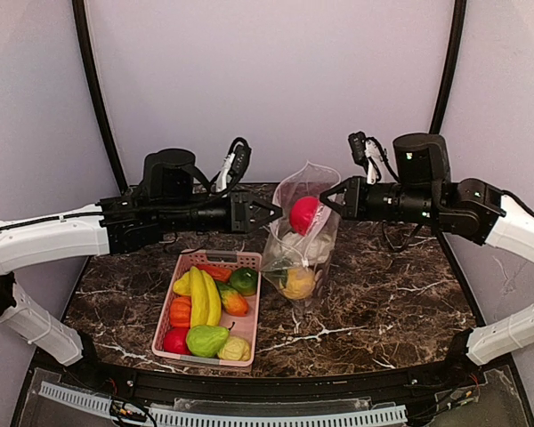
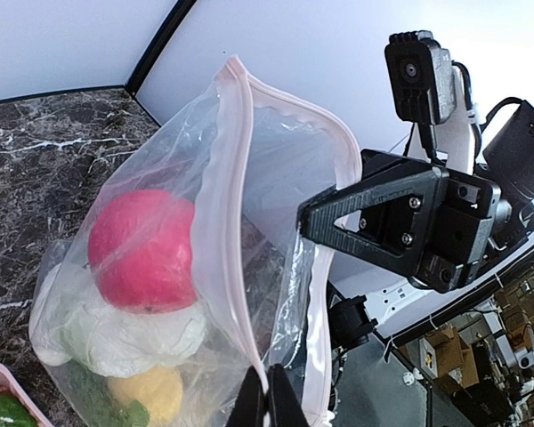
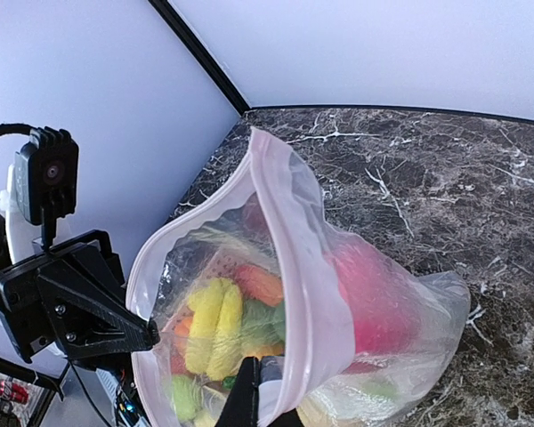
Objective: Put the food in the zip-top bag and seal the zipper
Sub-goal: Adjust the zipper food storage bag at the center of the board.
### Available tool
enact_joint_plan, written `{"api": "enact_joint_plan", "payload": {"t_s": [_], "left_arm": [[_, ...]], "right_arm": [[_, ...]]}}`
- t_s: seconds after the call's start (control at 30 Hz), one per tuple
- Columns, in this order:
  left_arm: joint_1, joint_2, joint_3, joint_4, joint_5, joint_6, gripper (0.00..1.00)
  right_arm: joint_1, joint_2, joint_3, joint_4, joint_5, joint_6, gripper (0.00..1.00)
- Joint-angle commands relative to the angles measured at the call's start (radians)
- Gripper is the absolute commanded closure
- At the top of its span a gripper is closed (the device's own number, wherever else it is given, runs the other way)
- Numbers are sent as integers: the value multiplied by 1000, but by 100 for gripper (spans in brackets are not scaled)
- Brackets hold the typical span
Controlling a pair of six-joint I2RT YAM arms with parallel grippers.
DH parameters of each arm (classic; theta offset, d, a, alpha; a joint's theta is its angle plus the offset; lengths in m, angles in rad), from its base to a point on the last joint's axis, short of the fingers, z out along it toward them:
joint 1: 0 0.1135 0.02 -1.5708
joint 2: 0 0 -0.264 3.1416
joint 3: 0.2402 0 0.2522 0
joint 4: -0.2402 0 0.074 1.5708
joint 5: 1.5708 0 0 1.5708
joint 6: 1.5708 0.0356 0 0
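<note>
Basket (image 1: 215, 257): near-left of table (image 1: 383, 302), holding food (image 1: 206, 340).
Zip-top bag (image 1: 313, 182): upright mid-table, mouth apart, red fruit (image 1: 303, 213) inside.
Left gripper (image 1: 278, 213): clamped on bag's rim.
Right gripper (image 1: 323, 206): clamped on opposite rim.

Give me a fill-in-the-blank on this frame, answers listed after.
The left end effector and right end effector each pinch the zip-top ____.
Topmost inside it is the ____ fruit.
The zipper is ____, not sealed.
The banana lies in the pink ____.
Missing: bag, red, open, basket.
</note>
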Motion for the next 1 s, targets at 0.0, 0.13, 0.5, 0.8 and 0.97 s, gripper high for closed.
{"api": "enact_joint_plan", "payload": {"t_s": [0.0, 0.13, 0.5, 0.8, 0.97], "left_arm": [[3, -37, 40, 52, 36, -12, 99], [6, -24, 55, 12, 29, -2, 99], [40, -53, -7, -143, -115, 25, 99], [51, -96, -47, -150, -140, 44, 55], [52, -151, -99, -235, -196, 66, 40]], "right_arm": [[-20, -21, -6, 38, 34, -3, 100], [-32, -11, -34, 35, 32, 21, 100], [-35, -41, -43, 35, 20, 25, 100], [-37, -5, -42, 45, -20, 27, 100], [-35, 17, -46, 57, -47, 30, 100]]}}
